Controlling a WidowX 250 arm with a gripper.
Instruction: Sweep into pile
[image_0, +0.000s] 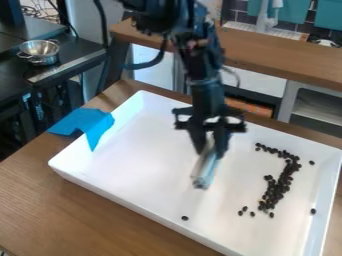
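Your smooth white tray (147, 170), rectangular, raised walls, sits on wood-grain desk (80, 210). Inside: small dark beans (275, 190), mostly crooked band toward view's right, few strays. Your gripper (212, 148) hangs over tray, fingers pinching pale-blue elongated tool (206, 172). Creased blue cloth (83, 123) drapes over tray's left rim.

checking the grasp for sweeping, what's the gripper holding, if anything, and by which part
The gripper holds a pale tool by its upper end, lower end pointing down over the tray; its exact kind can't be told.
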